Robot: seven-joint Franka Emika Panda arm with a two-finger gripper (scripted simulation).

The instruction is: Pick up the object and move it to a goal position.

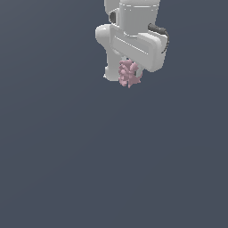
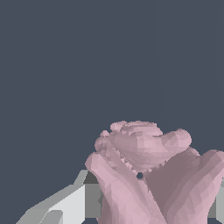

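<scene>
The object is a small pale-pink knobbly lump hanging under the white arm near the top of the exterior view. My gripper is shut on it, one white finger showing on the exterior view's left side of the lump. In the wrist view the object fills much of the picture, and a white finger shows beside it. No goal marker is visible in either view.
A plain dark blue-grey background surrounds the arm in both views. No other objects, containers or edges show.
</scene>
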